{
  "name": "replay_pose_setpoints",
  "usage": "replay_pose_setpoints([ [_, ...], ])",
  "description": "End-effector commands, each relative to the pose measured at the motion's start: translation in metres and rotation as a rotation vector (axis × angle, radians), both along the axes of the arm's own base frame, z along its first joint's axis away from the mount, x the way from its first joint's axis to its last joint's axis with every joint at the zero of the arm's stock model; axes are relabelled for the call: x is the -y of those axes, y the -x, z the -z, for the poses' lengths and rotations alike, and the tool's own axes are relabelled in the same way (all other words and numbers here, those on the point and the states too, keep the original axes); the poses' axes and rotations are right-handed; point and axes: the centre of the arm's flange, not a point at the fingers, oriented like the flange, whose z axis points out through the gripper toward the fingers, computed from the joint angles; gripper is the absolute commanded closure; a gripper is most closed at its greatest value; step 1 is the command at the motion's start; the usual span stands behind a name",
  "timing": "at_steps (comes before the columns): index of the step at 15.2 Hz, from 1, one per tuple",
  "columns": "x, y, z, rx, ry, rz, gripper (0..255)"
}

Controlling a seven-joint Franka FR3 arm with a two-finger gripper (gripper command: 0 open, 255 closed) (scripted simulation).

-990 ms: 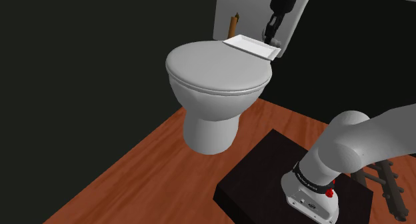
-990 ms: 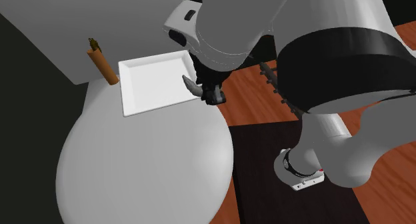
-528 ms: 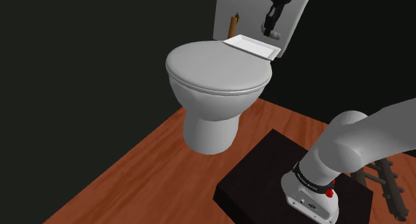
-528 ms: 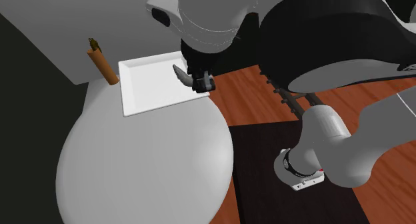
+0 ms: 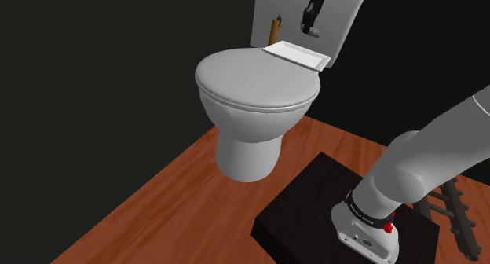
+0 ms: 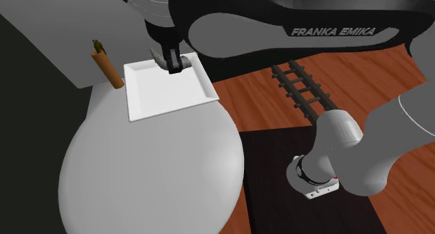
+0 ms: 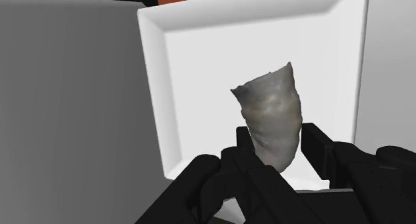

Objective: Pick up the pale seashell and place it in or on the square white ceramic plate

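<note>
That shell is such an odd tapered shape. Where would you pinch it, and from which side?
Around its middle, coming in from above, across its length, as the hand does here. The seashell tapers toward one end, and the two fingers clasp its opposite sides around the middle. That leaves the wide end free, above the white plate.

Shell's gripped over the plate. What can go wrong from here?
1. The gripper holds the seashell well above the plate; released from there, it may bounce out over the low rim.
2. In the second exterior view the gripper hangs near the plate's far edge, so the seashell might land outside.
</note>
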Motion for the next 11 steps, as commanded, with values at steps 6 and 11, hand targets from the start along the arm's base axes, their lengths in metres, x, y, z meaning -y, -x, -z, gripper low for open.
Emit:
replay_pose_setpoints([
  [6,0.038,-0.039,0.011,0.0,0.001,-0.001,255],
  [11,0.038,-0.039,0.037,0.0,0.001,-0.001,255],
])
